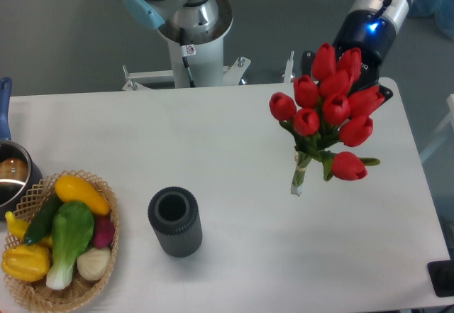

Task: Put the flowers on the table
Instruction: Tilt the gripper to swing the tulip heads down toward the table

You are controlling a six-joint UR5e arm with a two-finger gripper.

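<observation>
Far left, a dark pot [10,174] sits at the counter [234,128] edge, and just below it a wicker basket [42,295] brims with vegetables [67,231]. Moving along, a dark ribbed cylinder [175,222] stands upright, open mouth up, well apart from everything. Over on the right, here are the flowers [328,111]: red tulips bunched high, stems pointing down toward the counter, heads tilted up toward the end effector [355,57]. The blooms cover its fingers, so whether they're clamped or apart, I cannot tell.
</observation>
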